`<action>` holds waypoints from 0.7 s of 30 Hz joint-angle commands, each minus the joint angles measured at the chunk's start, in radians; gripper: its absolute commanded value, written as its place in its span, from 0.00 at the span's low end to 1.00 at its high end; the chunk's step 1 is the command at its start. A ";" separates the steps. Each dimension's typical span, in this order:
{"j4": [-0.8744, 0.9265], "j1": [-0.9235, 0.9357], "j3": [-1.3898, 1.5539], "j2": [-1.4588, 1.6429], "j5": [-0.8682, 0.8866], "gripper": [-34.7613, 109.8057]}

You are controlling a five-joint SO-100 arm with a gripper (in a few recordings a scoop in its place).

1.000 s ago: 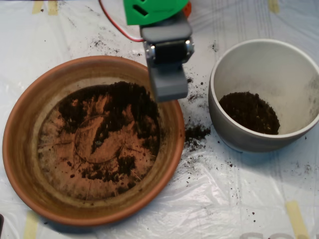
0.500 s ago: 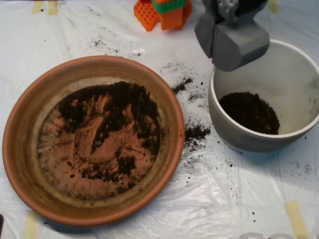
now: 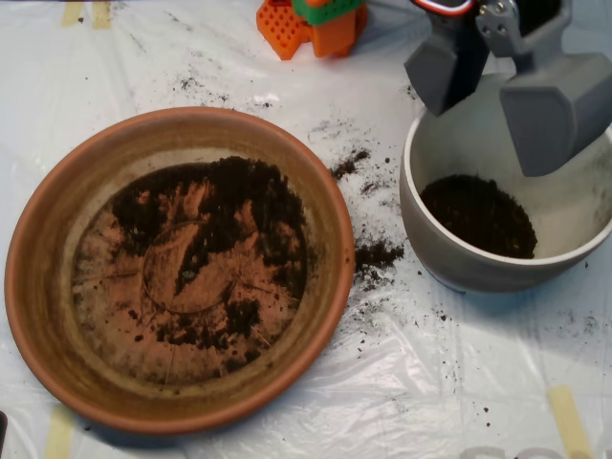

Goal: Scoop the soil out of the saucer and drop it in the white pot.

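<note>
- Arm body cut off by the top edge; only the scoop (image 3: 502, 91) and a bit of red wire at its top are visible.
- The right scoop half covers part of the white pot (image 3: 449, 258) far rim and inner wall; what lies under it cannot be seen.
- Whether any soil clings inside the scoop halves cannot be made out from above.
- Orange and green plastic part (image 3: 316, 24) at the top edge, partly cropped; its role is not discernible.
- Scoop pose: hangs over the upper part of the white pot, its two grey halves spread well apart with a clear gap between them. Left half sits over the pot's upper-left rim, right half over the pot's interior. Nothing visibly held between them.
- Soil (image 3: 225, 234): dark patches spread over the flat bottom of the saucer (image 3: 43, 258), thickest toward the upper right, bare terracotta showing through at centre and left.
- A second dark mound of soil lies in the bottom of the white pot.
- Spilled crumbs (image 3: 375, 254) lie on the white plastic sheet (image 3: 402, 382) between saucer and pot; the saucer sits left of the pot, near but apart.
</note>
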 commanded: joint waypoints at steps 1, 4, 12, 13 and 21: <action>-0.006 -0.005 -0.002 0.038 -0.006 0.45; -0.017 0.020 -0.002 0.058 0.031 0.46; -0.012 0.245 -0.069 0.121 0.130 0.47; -0.014 0.285 -0.058 0.118 0.121 0.48; -0.124 0.554 0.172 0.089 0.015 0.48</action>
